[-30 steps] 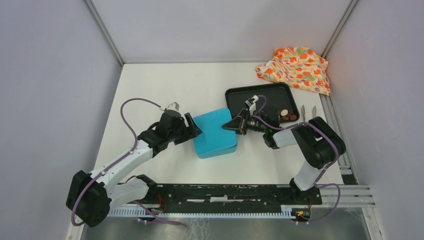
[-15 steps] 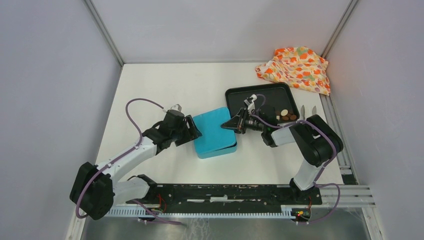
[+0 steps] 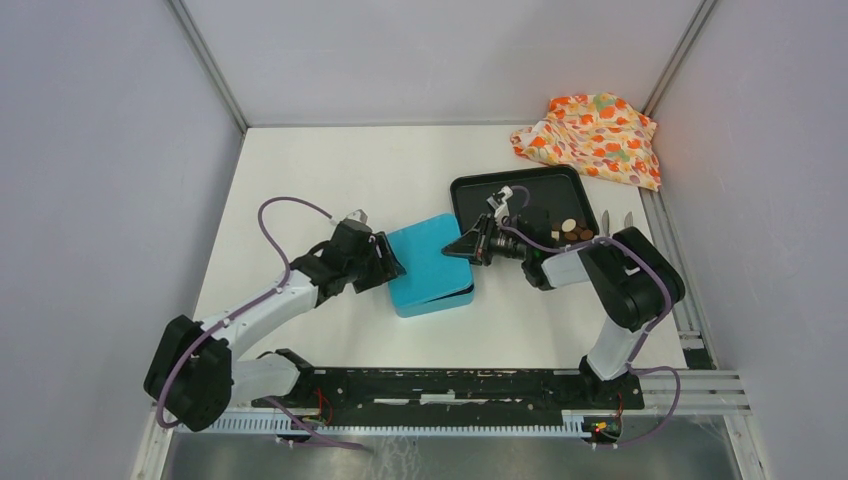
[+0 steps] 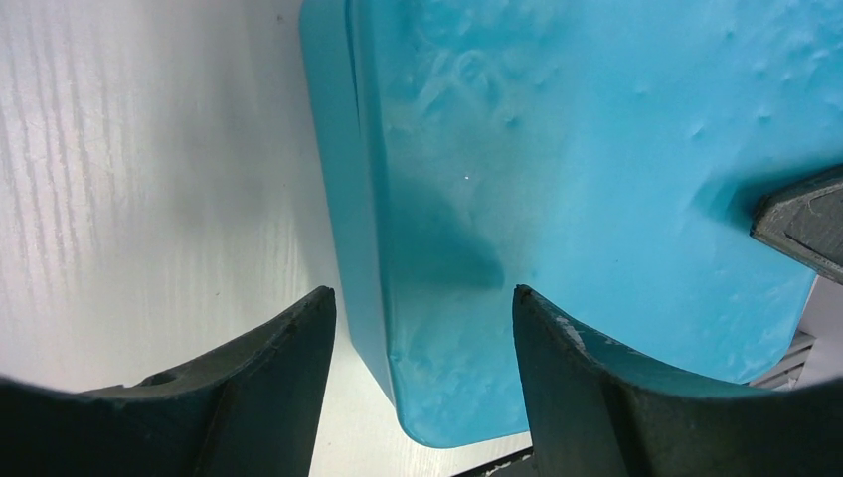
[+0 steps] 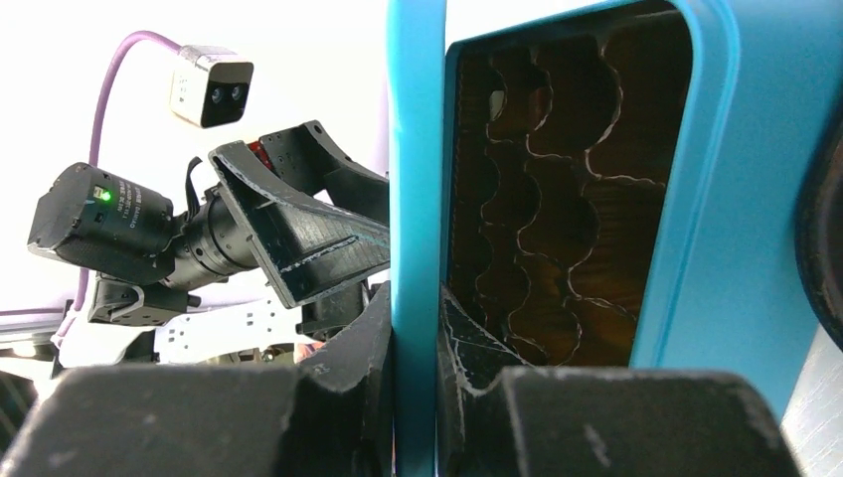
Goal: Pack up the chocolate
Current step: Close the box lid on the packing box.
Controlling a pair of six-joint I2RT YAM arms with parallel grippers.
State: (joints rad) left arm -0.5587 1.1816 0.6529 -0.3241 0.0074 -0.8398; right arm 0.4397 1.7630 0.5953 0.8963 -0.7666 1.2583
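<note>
**Brown and cream chocolate all on the tray, nothing packed yet**

Chocolate sits as a small heap in the near-right corner of the black tray, right of the teal box and apart from it. I see none in the box: the right wrist cam shows the brown scalloped insert with bare pockets (only part of it is in view). I'd call this the opening step. Every piece is left to move, then the lid goes back on.

The pieces are too small to give a heading, and the heap has no clear long axis. The box's long axis runs near-to-far, far end leaning left.

Right gripper pinches the right edge of the teal lid, which is tipped up off the base. Left gripper has its jaws spread, straddling the box's left wall without clamping it. Metal tongs lie just right of the tray, partly behind the right arm.
</note>
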